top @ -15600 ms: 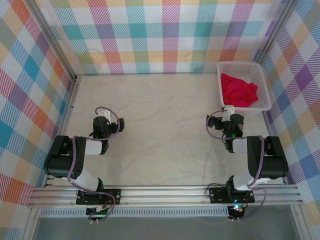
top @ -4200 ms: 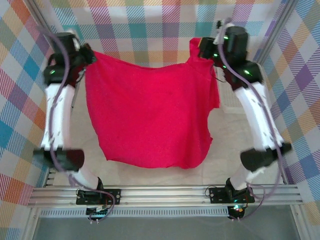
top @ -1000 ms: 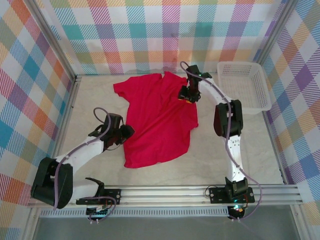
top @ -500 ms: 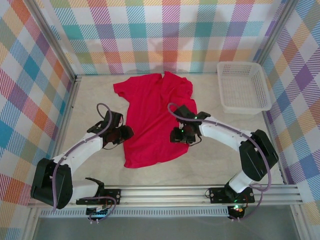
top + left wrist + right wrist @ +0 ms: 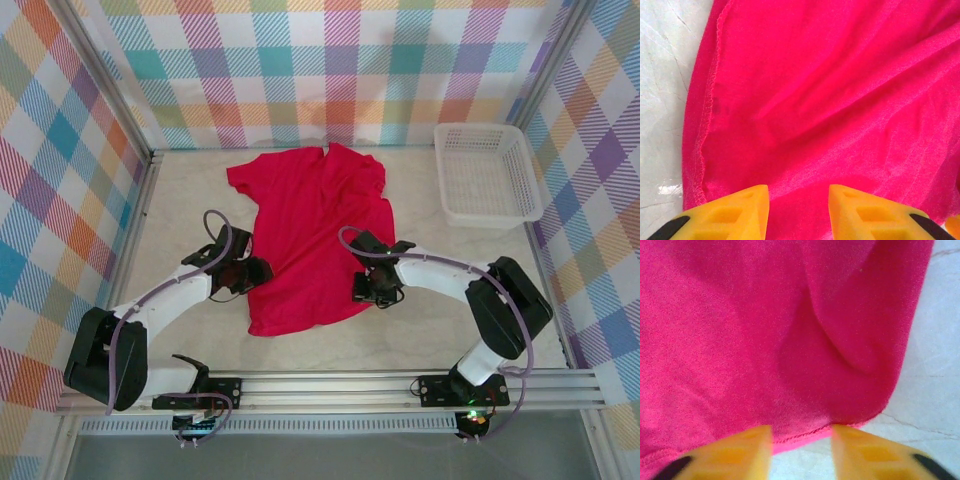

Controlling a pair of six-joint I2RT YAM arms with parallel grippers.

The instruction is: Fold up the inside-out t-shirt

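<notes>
**A:** Where does the t-shirt (image 5: 315,235) lie?

**B:** Spread on the bench (image 5: 440,320), from the middle up toward 12 o'clock. The sleeves are at the far end and the bottom hem (image 5: 800,432) is toward 6. The basket (image 5: 487,128) at 2 o'clock sits well apart from it.

**A:** And the claws?

**B:** The left claw (image 5: 255,272) is low at the shirt's 8 o'clock edge. Its fingers stand apart over the cloth, just inside the side seam (image 5: 710,100), and I see nothing pinched. The right claw (image 5: 365,292) is at the 4 o'clock corner, fingers also apart and astride the hem, with bare bench just past it.

**A:** How will it handle?

**B:** Light and limp, I'd judge. It's a soft knit that drapes and holds no shape, and a fold (image 5: 840,340) already ridges up near the right corner. I'd take it by the stitched edges, where the cloth is doubled, one claw per side. Pinch deep enough to catch both layers, and lift low so it doesn't bunch.
</notes>
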